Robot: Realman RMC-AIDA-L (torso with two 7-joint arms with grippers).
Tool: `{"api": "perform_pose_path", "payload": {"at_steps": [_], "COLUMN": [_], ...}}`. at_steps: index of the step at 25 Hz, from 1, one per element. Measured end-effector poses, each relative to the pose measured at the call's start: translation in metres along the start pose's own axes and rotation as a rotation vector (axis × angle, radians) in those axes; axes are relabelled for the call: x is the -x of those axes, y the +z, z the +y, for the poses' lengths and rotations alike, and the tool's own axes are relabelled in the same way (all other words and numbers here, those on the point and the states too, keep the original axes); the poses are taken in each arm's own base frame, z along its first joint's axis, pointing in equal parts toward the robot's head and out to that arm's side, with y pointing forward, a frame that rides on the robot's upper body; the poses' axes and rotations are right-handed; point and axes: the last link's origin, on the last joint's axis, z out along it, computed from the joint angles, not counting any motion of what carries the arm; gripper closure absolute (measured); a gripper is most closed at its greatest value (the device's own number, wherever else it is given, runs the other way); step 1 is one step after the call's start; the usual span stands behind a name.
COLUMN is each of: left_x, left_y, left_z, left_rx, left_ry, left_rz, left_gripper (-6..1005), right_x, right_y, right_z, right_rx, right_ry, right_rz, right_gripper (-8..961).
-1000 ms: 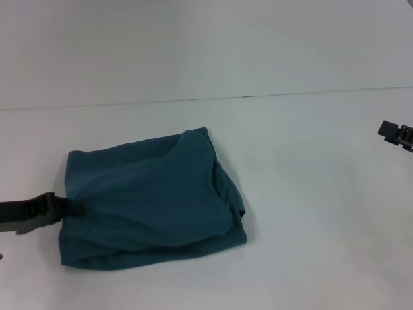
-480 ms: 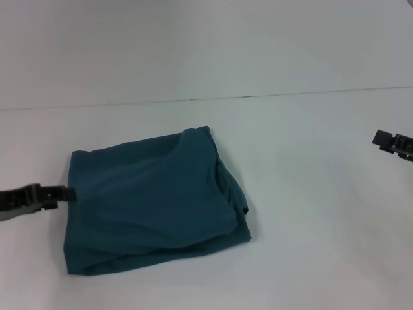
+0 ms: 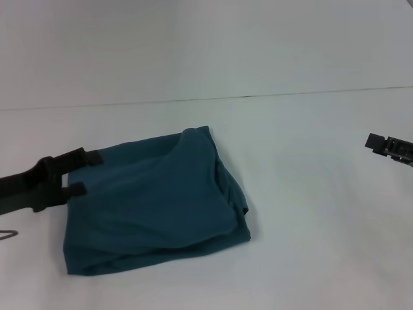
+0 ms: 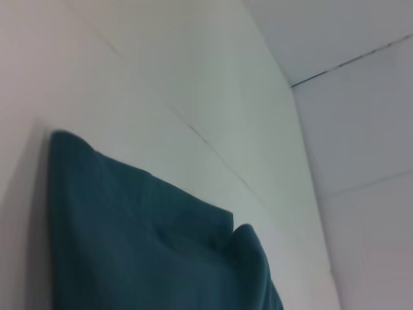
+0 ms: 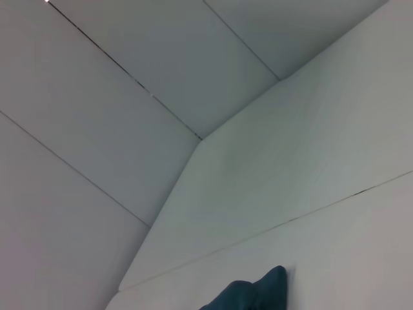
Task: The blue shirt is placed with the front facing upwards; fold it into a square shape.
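Note:
The blue shirt (image 3: 155, 200) lies folded into a rough square on the white table, left of centre, with plain teal cloth facing up. Its right side shows stacked, slightly uneven layers. My left gripper (image 3: 82, 173) is open at the shirt's left edge, its two dark fingers (image 3: 87, 157) spread apart and holding nothing. The left wrist view shows a corner of the blue shirt (image 4: 148, 245), and the right wrist view shows a small tip of the blue shirt (image 5: 251, 297). My right gripper (image 3: 387, 147) hangs at the far right, well away from the cloth.
The white table (image 3: 310, 213) stretches to the right and front of the shirt. A thin seam (image 3: 258, 96) runs across behind it. A thin grey wire-like thing (image 3: 8, 234) shows at the left edge.
My left gripper, shut at the shirt's left edge a moment ago, opened and moved up along that edge. The right gripper drifted slightly left.

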Motion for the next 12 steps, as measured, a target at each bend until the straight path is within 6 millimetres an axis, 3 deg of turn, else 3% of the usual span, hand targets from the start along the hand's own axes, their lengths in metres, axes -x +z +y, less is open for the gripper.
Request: {"api": "perform_pose_path", "payload": {"at_steps": [5,8,12], "left_x": [0.009,0.016,0.012], "left_y": [0.019,0.026,0.017], "left_z": [-0.016,-0.026,-0.012], "left_rx": [-0.043,-0.098,-0.021], "left_ry": [-0.050,-0.052,0.025], "left_rz": [0.011,-0.010,-0.023], "left_gripper": [48,48,48], "right_x": [-0.001,-0.001,-0.001], "right_y": [-0.001,-0.002,-0.002], "right_z": [0.000,-0.001,0.000], "right_rx": [-0.001,-0.004,0.002], "right_ry": [0.001,0.004,0.004], "right_rz": [0.000,0.000,0.002], "right_gripper": [401,400,399]}}
